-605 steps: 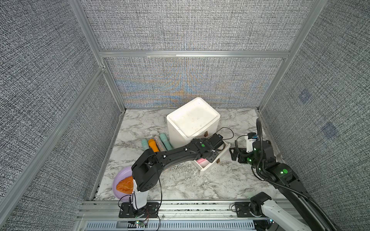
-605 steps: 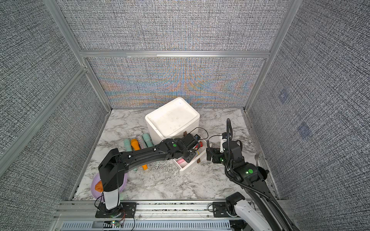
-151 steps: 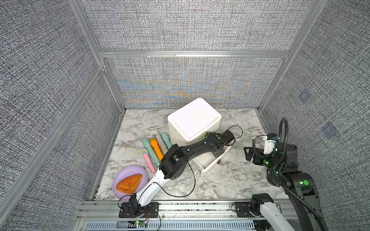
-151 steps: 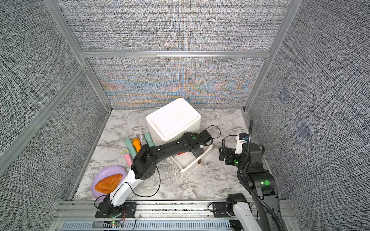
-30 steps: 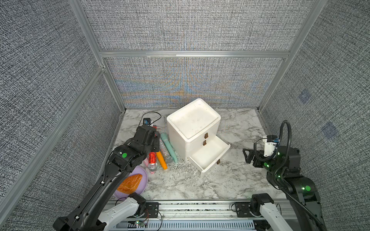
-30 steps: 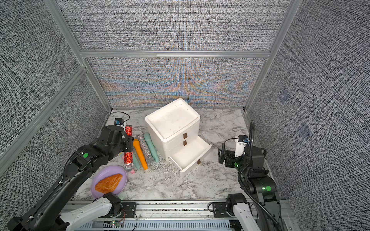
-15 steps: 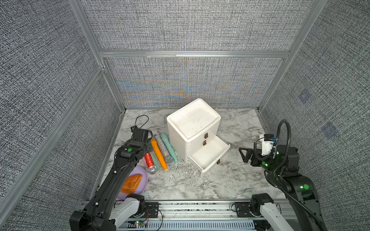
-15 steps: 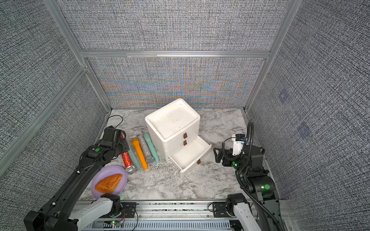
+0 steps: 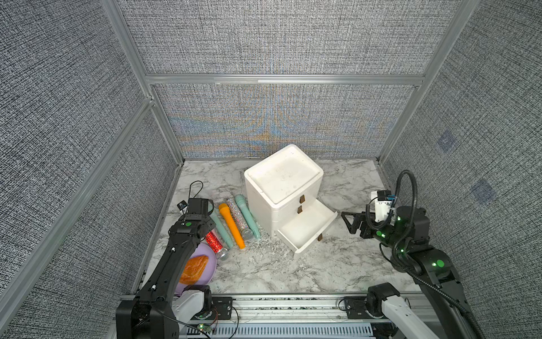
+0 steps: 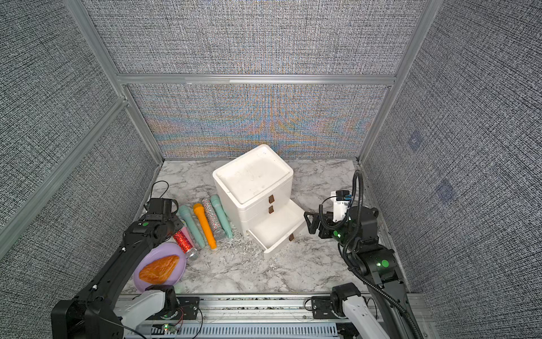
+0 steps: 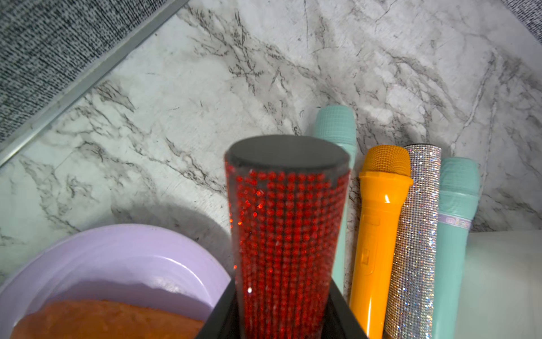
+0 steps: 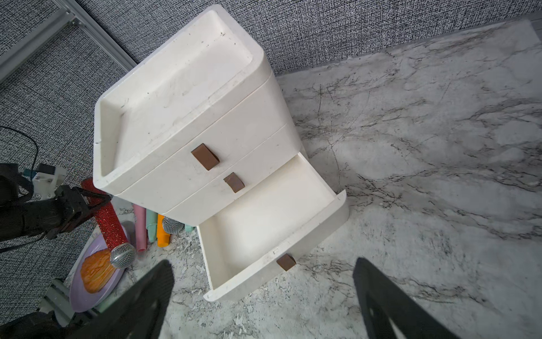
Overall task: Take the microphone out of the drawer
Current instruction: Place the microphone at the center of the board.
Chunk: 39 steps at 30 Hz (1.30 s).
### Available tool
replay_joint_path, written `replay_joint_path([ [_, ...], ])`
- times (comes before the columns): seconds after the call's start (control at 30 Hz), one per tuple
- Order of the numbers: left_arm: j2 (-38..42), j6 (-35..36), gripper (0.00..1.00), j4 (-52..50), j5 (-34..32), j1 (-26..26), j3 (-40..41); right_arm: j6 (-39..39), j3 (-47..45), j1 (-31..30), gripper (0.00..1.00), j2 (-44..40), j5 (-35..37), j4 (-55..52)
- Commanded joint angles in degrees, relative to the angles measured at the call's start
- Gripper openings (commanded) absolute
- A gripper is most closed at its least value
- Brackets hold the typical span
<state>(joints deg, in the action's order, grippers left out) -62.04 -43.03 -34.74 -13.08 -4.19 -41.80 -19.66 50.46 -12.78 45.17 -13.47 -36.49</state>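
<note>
Much of the left gripper is hidden in both top views, tucked beneath its own black wrist. The right wrist view shows it best, while the left wrist view catches only the inner edges of its fingers at the frame's border. Its jaws are drawn close and clamp the handle of the red rhinestone-covered microphone. A pink microphone lies mostly covered beneath that one. The left wrist view cuts off the red microphone's head, and no view settles whether the head touches the lilac round plate.

The red microphone is outside the chest, at the left of the white marble tabletop, beside a row made up of a mint-green microphone, an orange plastic microphone, a silver glitter microphone and a second mint-green microphone. Its handle is a tapering tube studded with rows of red stones and closed by a flat black cap. Its head is a silver mesh ball.

Its long axis runs roughly parallel to that row. The mesh head points toward the front rail and slopes downward, at the plate's rim near the golden-brown pastry, and the black cap faces the back wall.

The right gripper hangs near the pulled-out bottom drawer of the white three-drawer chest, its jaws spread wide with nothing between them.
</note>
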Motion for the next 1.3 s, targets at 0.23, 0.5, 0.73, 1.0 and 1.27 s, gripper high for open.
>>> replay_joint_path([
  [0.23, -3.48, -3.56, 0.00, 6.86, 4.11, 3.22, 3.72, -0.91, -0.80, -0.73, 0.98, 0.19, 1.33, 3.42],
  [0.5, -3.49, -4.96, 0.00, 8.05, 3.13, 4.58, 5.57, -1.21, -1.56, -0.90, 0.98, 0.27, 1.35, 3.99],
  [0.73, -5.67, -4.59, 0.00, 10.19, 5.47, 5.59, 6.29, -1.19, -1.85, -1.00, 0.98, 0.53, 1.43, 4.38],
  [1.0, -8.40, -4.69, 0.00, 12.07, 7.39, 6.36, 6.76, -1.61, -2.07, -1.24, 0.98, 0.27, 1.51, 4.65],
  [1.27, -9.83, -4.83, 0.00, 15.29, 9.95, 6.73, 7.45, -1.28, -1.44, -1.29, 0.98, 0.80, 1.76, 4.32],
])
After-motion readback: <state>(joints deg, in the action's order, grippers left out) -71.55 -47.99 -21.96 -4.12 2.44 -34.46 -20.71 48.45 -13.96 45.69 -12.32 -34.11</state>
